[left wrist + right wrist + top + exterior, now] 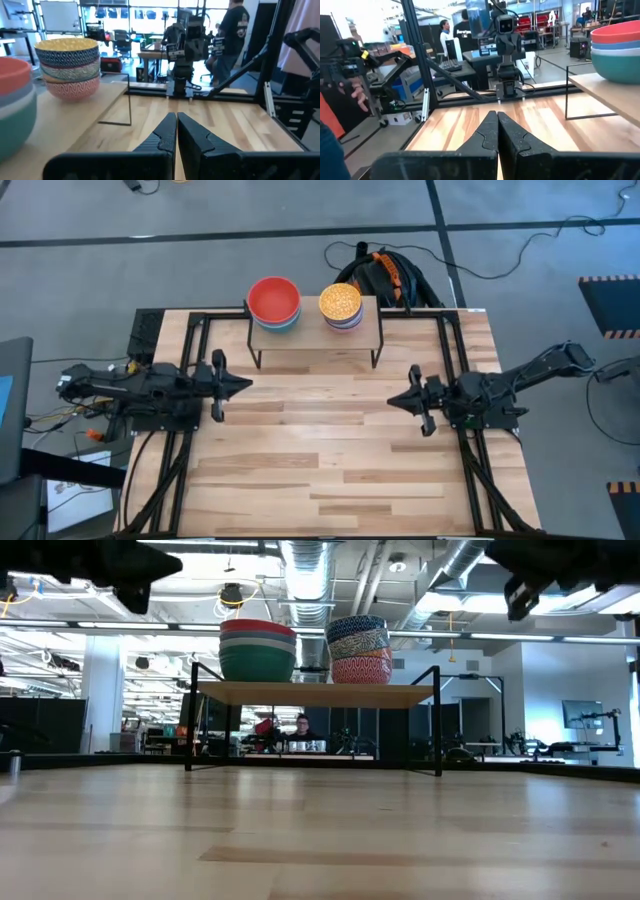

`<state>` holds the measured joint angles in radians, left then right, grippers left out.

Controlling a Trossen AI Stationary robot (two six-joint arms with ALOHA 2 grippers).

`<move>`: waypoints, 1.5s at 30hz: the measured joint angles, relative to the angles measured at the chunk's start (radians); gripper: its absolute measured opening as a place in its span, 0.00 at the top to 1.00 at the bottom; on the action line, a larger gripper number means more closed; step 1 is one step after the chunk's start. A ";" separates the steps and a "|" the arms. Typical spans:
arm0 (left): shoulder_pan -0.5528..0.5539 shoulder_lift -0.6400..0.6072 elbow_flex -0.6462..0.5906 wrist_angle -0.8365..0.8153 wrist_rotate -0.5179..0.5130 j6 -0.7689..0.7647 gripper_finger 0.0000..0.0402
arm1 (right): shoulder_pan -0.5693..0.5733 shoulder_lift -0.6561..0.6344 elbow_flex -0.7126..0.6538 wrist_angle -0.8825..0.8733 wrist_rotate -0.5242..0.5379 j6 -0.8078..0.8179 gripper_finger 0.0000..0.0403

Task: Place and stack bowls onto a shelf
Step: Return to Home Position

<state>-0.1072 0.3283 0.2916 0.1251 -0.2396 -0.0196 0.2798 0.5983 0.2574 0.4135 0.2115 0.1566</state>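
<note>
Looking down on the shelf (pixel 312 332) at the far edge of the counter (pixel 320 460), you see two stacks of bowls on it: a red bowl (pixel 273 298) nests over a blue bowl (pixel 620 48) with a green bowl (pixel 257 664) at the bottom, and just beside them a yellow-patterned bowl (pixel 340 302) tops a patterned stack whose lowest is a pink-patterned bowl (pixel 361 670). Your left claw (pixel 243 385) and right claw (pixel 393 401) are both clenched on nothing, fingers pressed together. They hover over the counter's two sides, facing each other, well apart from the shelf.
</note>
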 joint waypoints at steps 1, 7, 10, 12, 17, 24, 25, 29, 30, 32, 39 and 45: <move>0.000 0.000 -0.023 0.033 0.000 -0.001 1.00 | 0.000 0.002 -0.021 0.030 0.000 -0.003 0.95; 0.001 -0.030 -0.072 0.099 -0.073 0.040 1.00 | -0.028 -0.047 -0.081 0.059 -0.009 -0.030 0.95; 0.001 -0.079 -0.054 0.055 -0.071 0.060 1.00 | -0.058 -0.128 -0.089 0.004 -0.042 -0.072 0.95; 0.001 -0.121 -0.045 -0.001 -0.075 0.061 1.00 | -0.086 -0.200 -0.089 -0.070 -0.061 -0.075 0.95; 0.001 -0.218 -0.043 -0.106 -0.079 0.034 1.00 | -0.163 -0.348 -0.090 -0.223 -0.110 -0.062 0.95; 0.001 -0.329 -0.043 -0.263 -0.076 0.034 1.00 | -0.306 -0.377 -0.155 -0.153 -0.237 -0.028 0.95; 0.001 -0.329 -0.045 -0.261 -0.084 0.033 1.00 | -0.324 -0.377 -0.174 -0.132 -0.254 -0.018 0.95; 0.001 -0.321 -0.051 -0.264 -0.062 0.024 1.00 | -0.361 -0.400 -0.200 -0.127 -0.316 0.012 0.95; 0.000 -0.321 -0.058 -0.264 -0.057 0.017 1.00 | -0.362 -0.414 -0.201 -0.134 -0.328 0.012 0.95; 0.001 -0.327 -0.077 -0.276 -0.058 0.000 1.00 | -0.361 -0.445 -0.200 -0.160 -0.347 0.012 0.95; 0.001 -0.327 -0.085 -0.275 -0.060 -0.006 1.00 | -0.360 -0.598 -0.200 -0.346 -0.350 0.011 0.95; 0.001 -0.327 -0.098 -0.302 -0.078 -0.012 1.00 | -0.358 -0.598 -0.224 -0.311 -0.380 -0.004 0.95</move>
<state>-0.1066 0.0014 0.1934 -0.1765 -0.3178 -0.0311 -0.0784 0.0008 0.0329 0.1028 -0.1686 0.1522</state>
